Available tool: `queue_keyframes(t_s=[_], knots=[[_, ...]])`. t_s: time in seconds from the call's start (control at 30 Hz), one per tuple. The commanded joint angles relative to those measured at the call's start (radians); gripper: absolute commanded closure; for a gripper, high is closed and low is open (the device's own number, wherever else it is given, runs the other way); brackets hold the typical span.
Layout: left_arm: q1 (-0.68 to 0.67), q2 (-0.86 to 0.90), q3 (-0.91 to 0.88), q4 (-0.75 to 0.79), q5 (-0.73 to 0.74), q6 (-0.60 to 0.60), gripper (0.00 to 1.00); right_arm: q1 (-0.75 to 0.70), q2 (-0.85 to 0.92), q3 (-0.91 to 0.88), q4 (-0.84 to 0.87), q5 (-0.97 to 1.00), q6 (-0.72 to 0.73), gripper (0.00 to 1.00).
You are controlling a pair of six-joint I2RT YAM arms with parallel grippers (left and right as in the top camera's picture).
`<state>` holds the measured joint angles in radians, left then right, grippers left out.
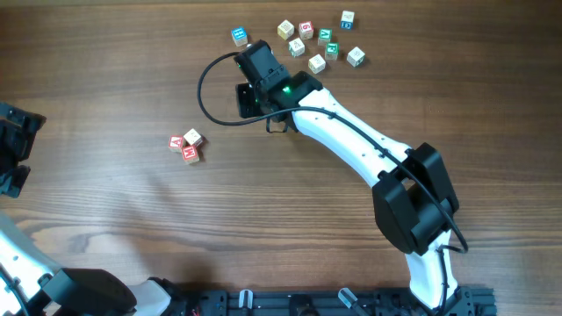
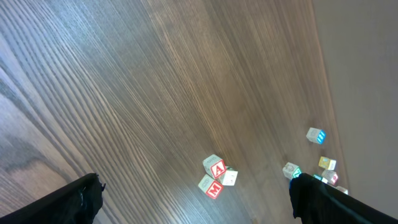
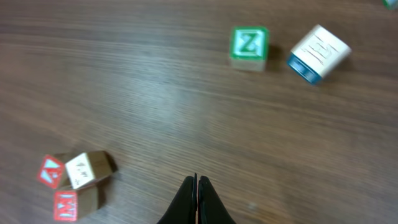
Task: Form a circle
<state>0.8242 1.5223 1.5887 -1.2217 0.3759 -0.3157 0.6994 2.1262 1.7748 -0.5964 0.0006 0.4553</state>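
Right gripper (image 3: pixel 196 199), fingers pressed together and empty, hovered over bare table (image 1: pixel 105 228), between the red cubes (image 1: pixel 187 145) and the scatter (image 1: pixel 307 39) of mixed cubes at the far edge. The two red cubes and a pale one touched in a clump left of centre. Left gripper (image 1: pixel 13 149), fingers spread wide, held nothing, well apart. No ring was formed. The step in hand was probably fetching or nudging another cube, and fetching called for opening the fingers first.

Soft, even light falls from above on the counter (image 1: pixel 105 70). Shadows are faint and blurred, with a dim smudge at its left. A green lamp (image 1: pixel 285 89) glows. In the left wrist view a pale sheen crosses the wood. The right wrist view is soft: the red cubes (image 3: pixel 73 179) lack crisp edges, and the right pincer (image 3: pixel 196 186) is a black silhouette.
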Motion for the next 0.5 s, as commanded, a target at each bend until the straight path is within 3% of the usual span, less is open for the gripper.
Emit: queue_keyframes(t_s=[0.0, 0.47], knots=[[0.003, 0.000, 0.001, 0.003, -0.011, 0.020, 0.00, -0.005, 0.028, -0.001, 0.024, -0.093, -0.062, 0.96], [0.003, 0.010, 0.001, 0.161, -0.097, 0.020, 0.00, -0.043, 0.064, -0.001, 0.043, -0.298, -0.164, 0.96]])
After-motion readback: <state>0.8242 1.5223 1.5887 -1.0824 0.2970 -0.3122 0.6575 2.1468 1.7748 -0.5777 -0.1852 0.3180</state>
